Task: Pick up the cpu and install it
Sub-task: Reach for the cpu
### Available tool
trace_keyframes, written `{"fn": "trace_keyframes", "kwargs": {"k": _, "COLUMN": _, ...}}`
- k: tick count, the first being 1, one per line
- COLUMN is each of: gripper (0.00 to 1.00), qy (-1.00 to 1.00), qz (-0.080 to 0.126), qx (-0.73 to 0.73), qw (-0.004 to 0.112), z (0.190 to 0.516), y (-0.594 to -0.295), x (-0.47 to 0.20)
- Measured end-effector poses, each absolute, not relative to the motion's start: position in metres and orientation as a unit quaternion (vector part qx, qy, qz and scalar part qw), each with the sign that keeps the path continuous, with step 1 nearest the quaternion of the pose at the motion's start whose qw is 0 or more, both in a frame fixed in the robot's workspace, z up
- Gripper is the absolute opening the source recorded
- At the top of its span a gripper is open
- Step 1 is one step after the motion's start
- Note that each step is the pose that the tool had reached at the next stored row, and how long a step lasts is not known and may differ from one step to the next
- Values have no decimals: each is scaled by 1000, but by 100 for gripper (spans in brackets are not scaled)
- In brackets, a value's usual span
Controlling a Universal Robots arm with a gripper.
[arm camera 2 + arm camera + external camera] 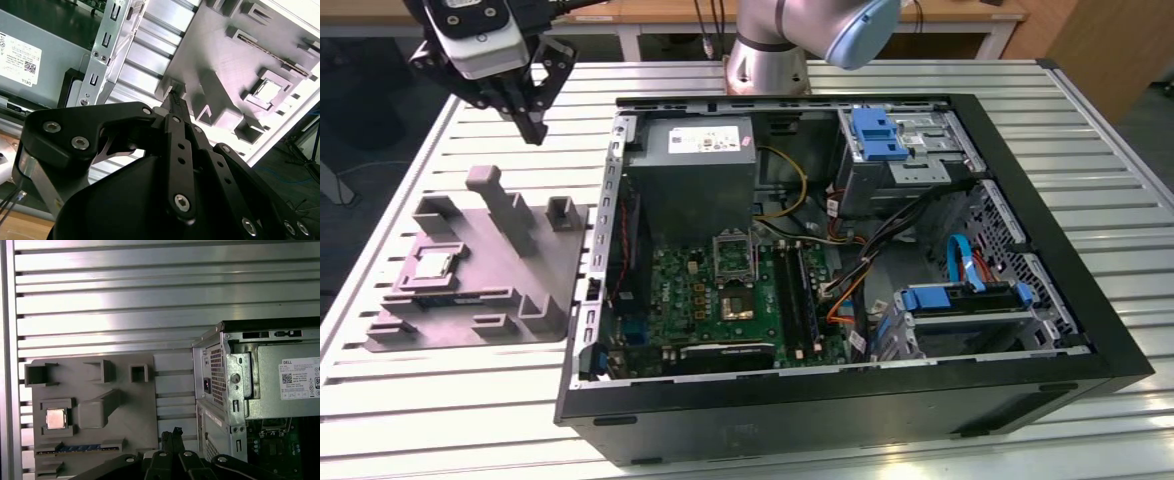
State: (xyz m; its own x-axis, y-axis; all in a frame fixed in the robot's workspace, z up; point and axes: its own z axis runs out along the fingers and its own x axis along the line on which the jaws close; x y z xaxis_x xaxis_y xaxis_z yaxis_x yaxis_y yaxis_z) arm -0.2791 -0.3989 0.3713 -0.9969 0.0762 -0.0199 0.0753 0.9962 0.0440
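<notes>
The cpu (434, 264), a small square chip with a pale metal top, lies in a recess of the grey plastic fixture (540, 262) on the exterior view's left. Both wrist views show it too, as the cpu (269, 90) and the cpu (55, 418) seated in the fixture (130, 405). My gripper (534, 128) hangs in the air behind the fixture, well above the table and apart from the chip. Its fingers are shut together with nothing between them, seen also as the gripper (170, 436). The dark metal-framed socket (734, 258) sits on the green board inside the case.
An open black computer case (1067, 330) lies on the slatted metal table (440, 400), beside the fixture. Inside are a grey power supply (700, 170), cables and blue drive brackets (878, 135). The fixture has upright pegs (491, 195). The arm's base (767, 60) stands behind the case.
</notes>
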Motion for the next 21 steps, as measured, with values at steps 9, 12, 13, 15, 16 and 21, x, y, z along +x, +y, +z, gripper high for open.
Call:
{"fn": "trace_keyframes", "kwargs": {"k": 9, "gripper": 11, "qy": 999, "qz": 22, "qx": 38, "qw": 11, "z": 371, "y": -399, "x": -281}}
{"fn": "trace_keyframes", "kwargs": {"k": 12, "gripper": 11, "qy": 999, "qz": 22, "qx": 38, "qw": 11, "z": 371, "y": -399, "x": -282}}
{"fn": "trace_keyframes", "kwargs": {"k": 13, "gripper": 11, "qy": 999, "qz": 22, "qx": 38, "qw": 11, "z": 371, "y": -399, "x": -282}}
{"fn": "trace_keyframes", "kwargs": {"k": 15, "gripper": 11, "qy": 999, "qz": 22, "qx": 38, "qw": 11, "z": 371, "y": -399, "x": -282}}
{"fn": "trace_keyframes", "kwargs": {"k": 16, "gripper": 11, "qy": 999, "qz": 22, "qx": 38, "qw": 11, "z": 371, "y": -399, "x": -283}}
{"fn": "trace_keyframes", "kwargs": {"k": 21, "gripper": 11, "qy": 999, "qz": 22, "qx": 38, "qw": 10, "z": 370, "y": -399, "x": -283}}
